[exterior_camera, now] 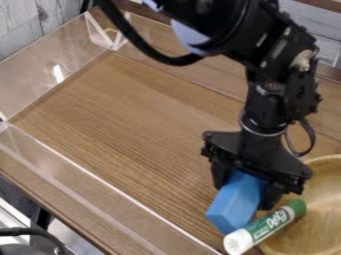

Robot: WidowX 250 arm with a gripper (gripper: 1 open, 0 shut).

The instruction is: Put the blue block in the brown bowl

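Gripper (250,177) closed on the blue block (236,203), we note, with the brown bowl (306,231) just beside its fingers.

The light is soft and a bit bright. The black arm (273,115) looks very dark. The picture is small and a little blurry.

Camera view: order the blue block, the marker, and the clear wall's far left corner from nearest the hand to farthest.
1. Blue block, between its fingers.
2. Marker, just beside the block.
3. Clear wall, far left corner.
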